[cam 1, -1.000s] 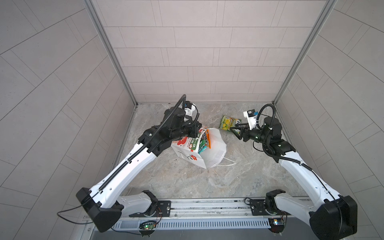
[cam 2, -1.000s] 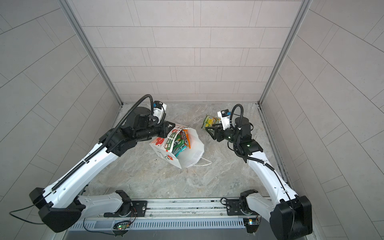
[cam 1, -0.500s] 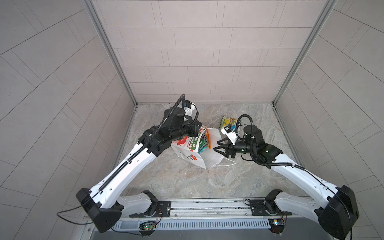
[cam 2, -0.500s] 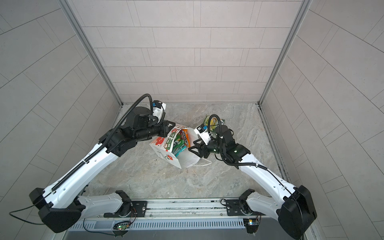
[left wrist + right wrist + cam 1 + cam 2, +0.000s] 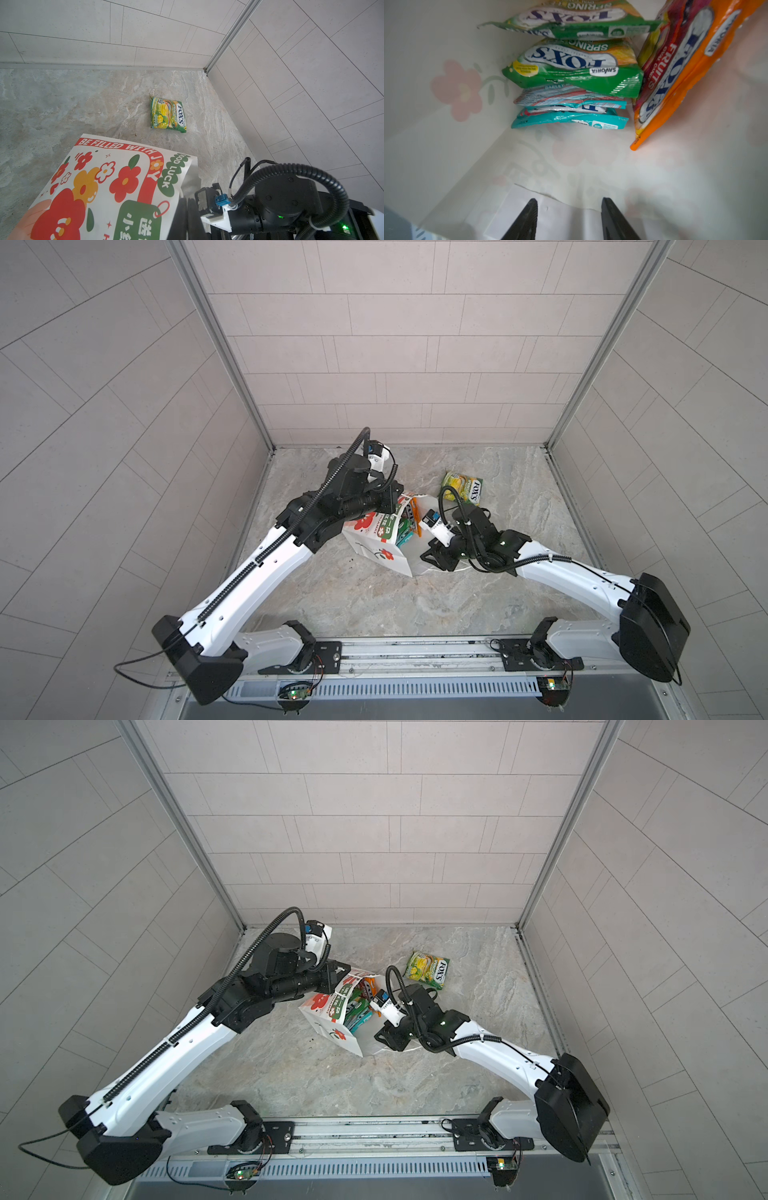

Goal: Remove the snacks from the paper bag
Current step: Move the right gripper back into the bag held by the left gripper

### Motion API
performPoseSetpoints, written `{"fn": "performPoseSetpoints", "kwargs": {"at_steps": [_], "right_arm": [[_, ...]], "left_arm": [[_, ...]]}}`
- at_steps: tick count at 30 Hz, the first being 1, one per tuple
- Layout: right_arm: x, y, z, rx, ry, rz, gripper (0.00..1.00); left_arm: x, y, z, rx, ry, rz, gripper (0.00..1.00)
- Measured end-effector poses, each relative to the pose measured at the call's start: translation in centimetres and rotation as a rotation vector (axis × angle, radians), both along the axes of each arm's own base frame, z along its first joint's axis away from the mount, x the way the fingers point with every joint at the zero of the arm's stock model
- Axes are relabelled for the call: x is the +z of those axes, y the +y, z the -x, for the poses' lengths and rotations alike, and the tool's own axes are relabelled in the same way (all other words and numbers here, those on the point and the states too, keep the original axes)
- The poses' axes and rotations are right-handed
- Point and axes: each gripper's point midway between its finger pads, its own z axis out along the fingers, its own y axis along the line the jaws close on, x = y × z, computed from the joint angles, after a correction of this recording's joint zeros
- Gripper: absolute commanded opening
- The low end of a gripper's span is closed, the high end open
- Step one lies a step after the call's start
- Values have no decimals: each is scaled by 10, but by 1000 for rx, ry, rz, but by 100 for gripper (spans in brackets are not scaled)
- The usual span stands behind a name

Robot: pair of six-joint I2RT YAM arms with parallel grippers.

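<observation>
1. White paper printed with red flowers forms the paper bag [image 5: 376,547], which in both top views leans on the grey marbled worktop [image 5: 374,614] near the middle. Its open mouth faces the right arm [image 5: 552,572].
2. The left jaws are pinched fully together on the bag's rim, at the far side of the mouth. In the left wrist view the 2 dark fingers [image 5: 181,220] press flat against each other at the paper's edge.
3. The right jaws stand partly apart at the mouth of the bag, pointing inward and holding nothing. In the right wrist view only bare white paper shows between the 2 black fingertips [image 5: 532,204], which are short of the packets.
4. Inside the bag, 2 green-yellow packets [image 5: 571,68] marked "FOX'S" sit stacked over what look like 2 teal-red packets [image 5: 566,118].
5. Beside that stack, 1 orange-pink packet [image 5: 685,68] stands on edge and leans against the bag's inner wall.
6. Outside the bag, 1 more green-yellow snack [image 5: 462,487] lies flat on the worktop. It is beyond the bag toward the far right corner, apart from the paper.
</observation>
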Motion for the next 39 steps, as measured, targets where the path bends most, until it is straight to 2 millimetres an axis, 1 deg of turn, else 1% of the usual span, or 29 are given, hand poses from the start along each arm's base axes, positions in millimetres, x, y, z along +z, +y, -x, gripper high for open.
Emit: {"fn": "performPoseSetpoints", "kwargs": {"at_steps": [5,11,21,26,34,39], "right_arm": [[-11,-6,-15,-78,-40,80,50],[-9,-6,-30,-162,-111,104,50],[-4,2,-57,-297,-189,66,49],[-9,6,-68,-345,-200,69,46],[-6,7,-85,-424,-241,35,40],[-10,12,-94,-451,-243,26,38]], "left_arm": [[0,0,0,-1,0,0,0],[0,-1,1,-5,2,2,0],[1,-3,3,-19,6,9,0],[3,-4,4,-31,6,16,0],[3,-6,6,-42,10,20,0],[4,-6,6,-46,11,22,0]]}}
